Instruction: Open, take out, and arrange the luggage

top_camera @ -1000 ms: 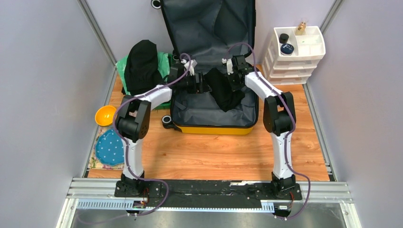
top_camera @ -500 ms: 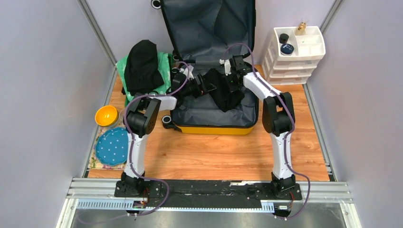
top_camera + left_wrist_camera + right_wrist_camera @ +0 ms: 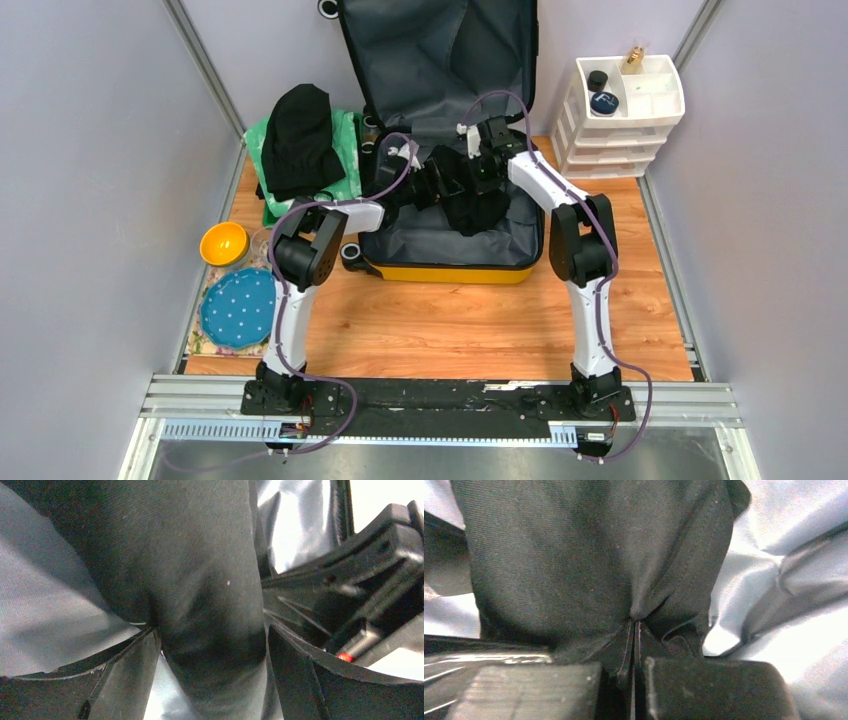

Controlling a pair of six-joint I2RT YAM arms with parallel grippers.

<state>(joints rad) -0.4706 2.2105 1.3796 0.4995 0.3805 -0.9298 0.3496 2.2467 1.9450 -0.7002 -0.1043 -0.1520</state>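
Observation:
The yellow luggage (image 3: 450, 271) lies open on the wooden floor, its dark grey lined lid (image 3: 440, 60) standing against the back wall. A black garment (image 3: 480, 208) hangs over the lower shell. My right gripper (image 3: 478, 166) is shut on the garment's upper fold; in the right wrist view the cloth (image 3: 574, 555) is pinched at the closed tips (image 3: 634, 630). My left gripper (image 3: 447, 183) is open right beside it. In the left wrist view its fingers (image 3: 130, 680) stand wide apart with the garment (image 3: 200, 580) between them.
A green tray (image 3: 347, 135) at the left holds a pile of black clothes (image 3: 298, 140). A white drawer unit (image 3: 622, 115) stands at the back right. An orange bowl (image 3: 222, 243) and a blue dotted plate (image 3: 238, 306) lie by the left wall.
My left gripper has moved right across the luggage until the black garment sits between its open fingers. My right gripper has shifted slightly left, still holding the garment.

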